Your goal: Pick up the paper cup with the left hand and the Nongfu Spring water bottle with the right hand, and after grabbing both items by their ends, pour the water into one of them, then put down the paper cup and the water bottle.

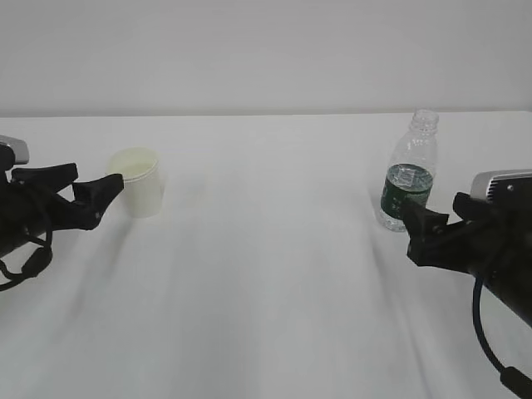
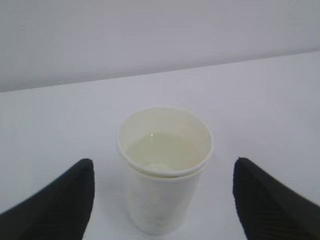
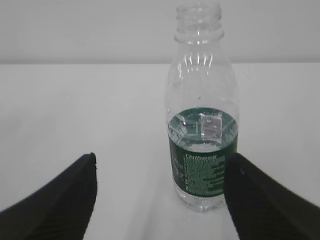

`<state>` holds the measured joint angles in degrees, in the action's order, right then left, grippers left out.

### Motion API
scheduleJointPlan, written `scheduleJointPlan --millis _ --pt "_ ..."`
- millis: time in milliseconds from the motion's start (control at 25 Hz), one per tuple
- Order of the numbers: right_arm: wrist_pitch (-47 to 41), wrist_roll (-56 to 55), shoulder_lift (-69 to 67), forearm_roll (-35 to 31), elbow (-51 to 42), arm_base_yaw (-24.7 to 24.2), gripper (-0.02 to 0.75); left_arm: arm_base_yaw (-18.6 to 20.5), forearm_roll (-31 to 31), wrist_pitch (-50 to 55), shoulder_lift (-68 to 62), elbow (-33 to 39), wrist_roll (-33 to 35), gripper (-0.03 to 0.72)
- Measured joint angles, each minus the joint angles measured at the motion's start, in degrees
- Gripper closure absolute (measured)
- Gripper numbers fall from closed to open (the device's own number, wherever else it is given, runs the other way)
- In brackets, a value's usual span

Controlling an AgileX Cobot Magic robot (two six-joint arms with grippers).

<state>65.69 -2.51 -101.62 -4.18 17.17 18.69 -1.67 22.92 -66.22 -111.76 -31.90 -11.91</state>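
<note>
Exterior: one cup [image 1: 139,181] stands upright on the white desk [image 1: 266,274] at left, one bottle [image 1: 408,174] upright at right, well apart. My left hand [image 1: 83,193] sits just beside the cup, jaws spread wide, nothing held. My right hand [image 1: 428,229] is just in front of the bottle's base, also wide and empty. Each item sits on its own arm's side, so I judge both hands can back away without crossing.

Left wrist: cup centred between my two fingers [image 2: 60,200], apart from both. It looks like two nested cups, can't be sure. Something pale and liquid-like shows at the bottom.

Right wrist: bottle, no cap, sits toward the right finger [image 3: 260,200], not touching. Water [image 3: 202,135] level is around the top of the green label. Backing away; both already put down.
</note>
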Motion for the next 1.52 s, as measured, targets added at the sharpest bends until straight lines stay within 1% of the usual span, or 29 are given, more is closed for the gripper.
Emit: scheduleJointPlan --millis 80,240,480,800,960,1160,1280,1400,1520 --pt "-1.3 -0.5 2.3 0.3 0.0 0.0 0.146 -0.1 -0.4 0.0 1.4 0.4 0.0 0.067" --pt "-7.3 -0.7 8.4 0.3 -0.2 0.0 0.146 -0.5 -0.4 0.0 4.6 1.4 -1.8 0.08" --pt "-13.1 -0.7 17.4 -0.2 -0.4 0.0 0.146 -0.5 -1.9 0.0 11.0 5.4 -2.2 0.096" --pt "-26.0 1.1 29.8 -1.7 -0.6 0.0 0.146 -0.5 -3.1 0.1 20.6 10.3 -5.1 0.097" --pt "-32.2 1.4 35.9 -2.1 -0.7 0.0 0.146 -0.5 -3.1 1.0 26.1 10.7 -8.2 0.099" --pt "-39.9 2.5 44.3 -2.1 -0.7 0.0 0.146 -0.5 -2.0 8.5 35.4 11.0 -9.3 0.1" --pt "-46.4 4.0 49.0 -2.1 -0.1 0.0 0.146 -0.5 -1.2 13.8 41.4 11.1 -9.8 0.1" --pt "-52.0 5.2 53.1 -2.1 1.7 0.0 0.146 -0.5 0.8 19.5 48.0 11.2 -11.6 0.1" --pt "-55.5 5.6 56.3 -2.1 3.2 0.0 0.146 -0.5 2.4 26.9 55.4 11.2 -12.5 0.1"
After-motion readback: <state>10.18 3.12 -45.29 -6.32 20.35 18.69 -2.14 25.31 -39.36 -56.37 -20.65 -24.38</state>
